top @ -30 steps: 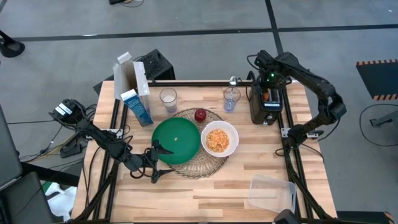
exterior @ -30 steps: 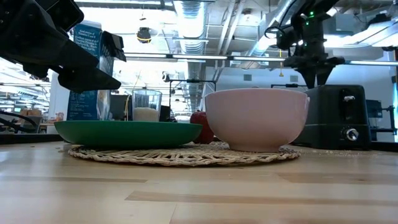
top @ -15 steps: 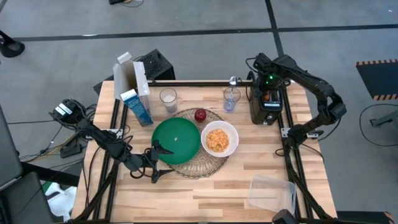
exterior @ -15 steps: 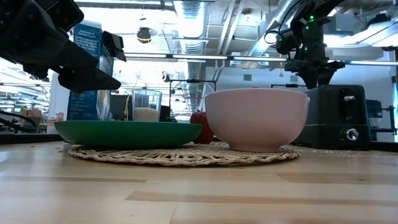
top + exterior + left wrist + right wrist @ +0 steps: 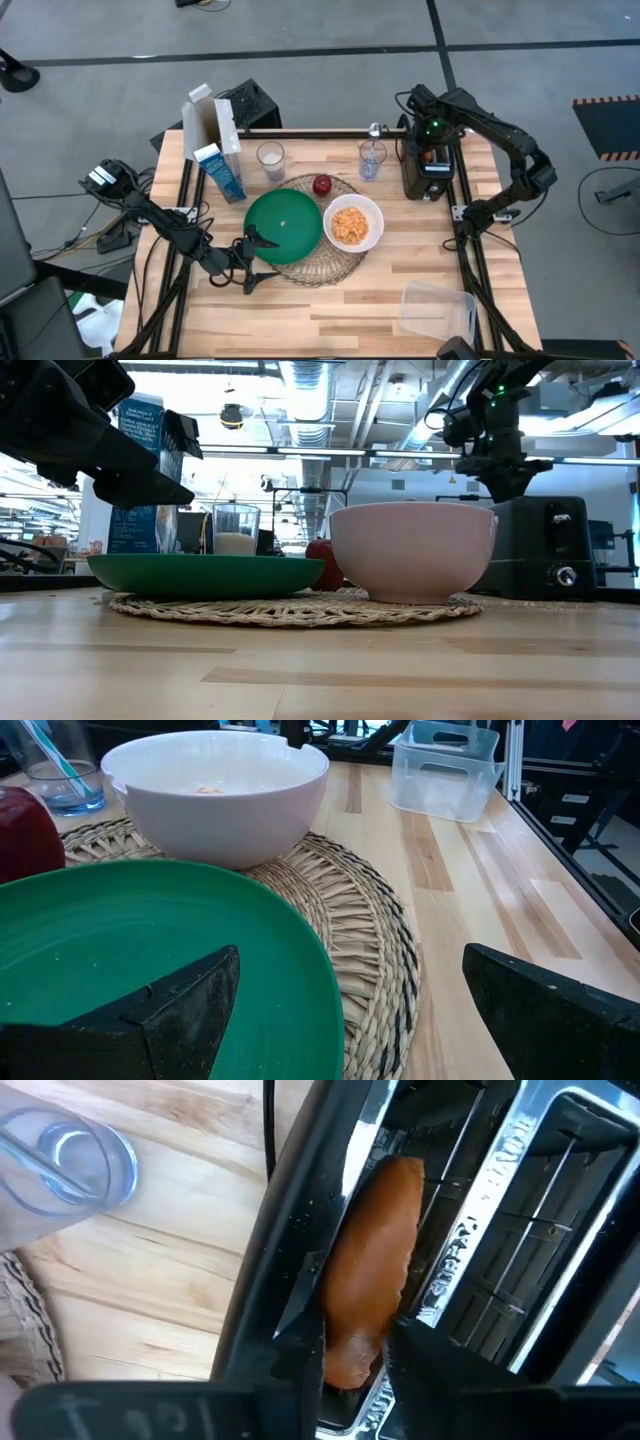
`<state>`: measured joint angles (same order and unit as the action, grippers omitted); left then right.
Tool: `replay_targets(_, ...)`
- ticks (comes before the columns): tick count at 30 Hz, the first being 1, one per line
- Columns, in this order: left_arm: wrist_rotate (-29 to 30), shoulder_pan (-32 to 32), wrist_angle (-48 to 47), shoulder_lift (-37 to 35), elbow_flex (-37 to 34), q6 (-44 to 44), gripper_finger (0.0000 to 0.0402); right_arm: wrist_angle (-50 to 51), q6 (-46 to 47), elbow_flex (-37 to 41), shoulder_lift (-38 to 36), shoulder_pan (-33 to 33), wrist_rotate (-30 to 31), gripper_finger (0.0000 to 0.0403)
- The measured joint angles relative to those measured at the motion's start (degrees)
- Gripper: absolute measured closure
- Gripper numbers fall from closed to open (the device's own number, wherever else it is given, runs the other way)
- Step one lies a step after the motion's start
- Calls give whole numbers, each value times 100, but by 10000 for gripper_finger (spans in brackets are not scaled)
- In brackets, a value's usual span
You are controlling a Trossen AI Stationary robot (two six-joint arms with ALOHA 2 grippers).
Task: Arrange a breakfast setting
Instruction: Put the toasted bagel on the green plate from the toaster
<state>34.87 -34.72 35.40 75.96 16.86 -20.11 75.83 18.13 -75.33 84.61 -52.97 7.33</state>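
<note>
L hand (image 5: 247,262) sits wide open at the green plate (image 5: 283,227) rim on the mat (image 5: 327,266), idle. R hand (image 5: 352,1352) is over the toaster (image 5: 430,170), fingers pinching the bagel (image 5: 368,1275) in its slot. Risk: thin grip on the edge slips or the bagel snags on the slot wires when lifted, dropping back in.

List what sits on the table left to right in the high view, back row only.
Blue-white carton → clear glass → second glass with a spoon in it → black toaster, with the right gripper over its slot.
</note>
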Motion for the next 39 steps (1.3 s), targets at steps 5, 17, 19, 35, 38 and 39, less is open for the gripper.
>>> replay_targets(5,0,0,0,0,0,-2,33,11,-2,2,8,0,-2,314)
replay_targets(17,0,0,3,-1,0,-3,33,77,-59,2,-31,2,9,335)
replay_targets(19,0,0,4,0,0,-3,33,111,-57,-40,-78,4,7,335)
replay_targets(35,-2,0,6,-1,0,-3,33,801,-48,-1436,-335,86,32,336)
replay_targets(38,-2,-1,6,-1,0,-3,33,821,-58,-1744,-333,220,32,336)
replay_targets(39,-2,-2,4,0,0,-3,33,822,-62,-1845,-334,278,31,336)
